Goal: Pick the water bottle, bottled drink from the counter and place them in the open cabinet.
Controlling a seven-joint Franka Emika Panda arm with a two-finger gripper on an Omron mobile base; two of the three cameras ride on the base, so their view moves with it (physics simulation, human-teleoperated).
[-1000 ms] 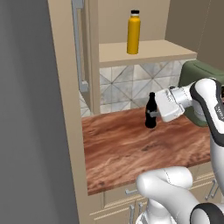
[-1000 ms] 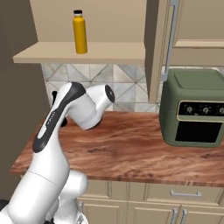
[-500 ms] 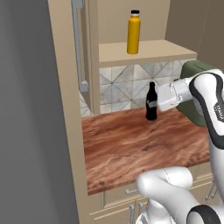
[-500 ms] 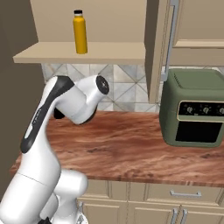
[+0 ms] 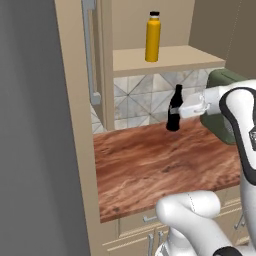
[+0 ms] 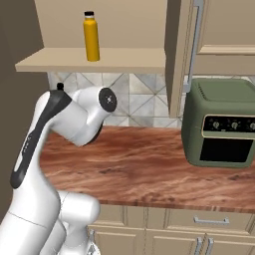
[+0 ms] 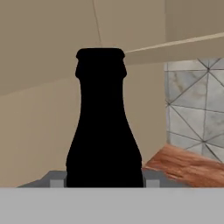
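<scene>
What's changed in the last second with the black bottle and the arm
The gripper, shut on the bottled drink, has lifted it off the counter toward the open cabinet. The water bottle stayed on the shelf; the green oven hasn't moved.

The tool (image 5: 176,113) has carried the bottled drink (image 5: 174,108) upward over the last second. Earlier the black bottle stood low, its base at the bench (image 5: 150,165) surface near the tiled wall; now, in the left base view, its base hangs clear above the wood, with the neck reaching toward twelve o'clock, closer to the cabinet shelf (image 5: 165,59). In the right base view the arm's elbow has swung higher and toward nine o'clock.
</scene>
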